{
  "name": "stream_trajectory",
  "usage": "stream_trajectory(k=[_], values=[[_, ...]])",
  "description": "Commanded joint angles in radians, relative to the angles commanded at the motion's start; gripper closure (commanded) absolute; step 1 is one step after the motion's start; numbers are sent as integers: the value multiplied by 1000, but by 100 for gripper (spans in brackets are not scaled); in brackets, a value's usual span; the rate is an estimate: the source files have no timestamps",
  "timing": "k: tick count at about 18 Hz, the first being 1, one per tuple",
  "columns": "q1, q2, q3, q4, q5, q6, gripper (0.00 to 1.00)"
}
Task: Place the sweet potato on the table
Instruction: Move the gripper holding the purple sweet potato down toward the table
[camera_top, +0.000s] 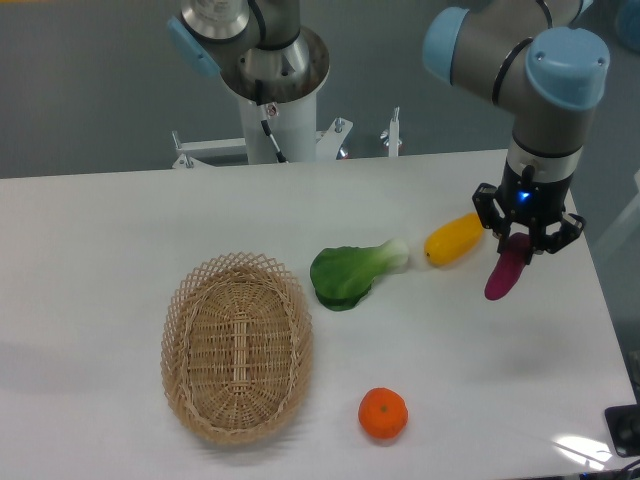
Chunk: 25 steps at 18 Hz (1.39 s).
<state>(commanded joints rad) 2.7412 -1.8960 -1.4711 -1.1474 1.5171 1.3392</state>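
Observation:
The sweet potato (504, 273), slim and purple-magenta, hangs tilted from my gripper (522, 243), which is shut on its upper end. Its lower tip is well above the white table (100, 240) at the right side; it does not touch. The gripper is just right of the yellow oval vegetable (454, 240).
A green leafy vegetable (350, 272) lies in the middle of the table. An oval wicker basket (237, 346) stands at the left front, with nothing in it. A round orange (383, 414) sits near the front edge. The arm's base post (277, 110) stands at the back.

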Motion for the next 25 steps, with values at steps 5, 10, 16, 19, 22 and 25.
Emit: stream_trajectory(k=[5,10,16,19,22,25], values=[[0,0,-2,0,2,0,72],[-2,0,-6,0,2,-2,72],[-6,-2,-29,5,2,-14,72],[-11,-3,-46,9,3,-18,72],[-14,-9,-66,61,5,-24,72],[-34,-41,-78,135,8,-75,72]])
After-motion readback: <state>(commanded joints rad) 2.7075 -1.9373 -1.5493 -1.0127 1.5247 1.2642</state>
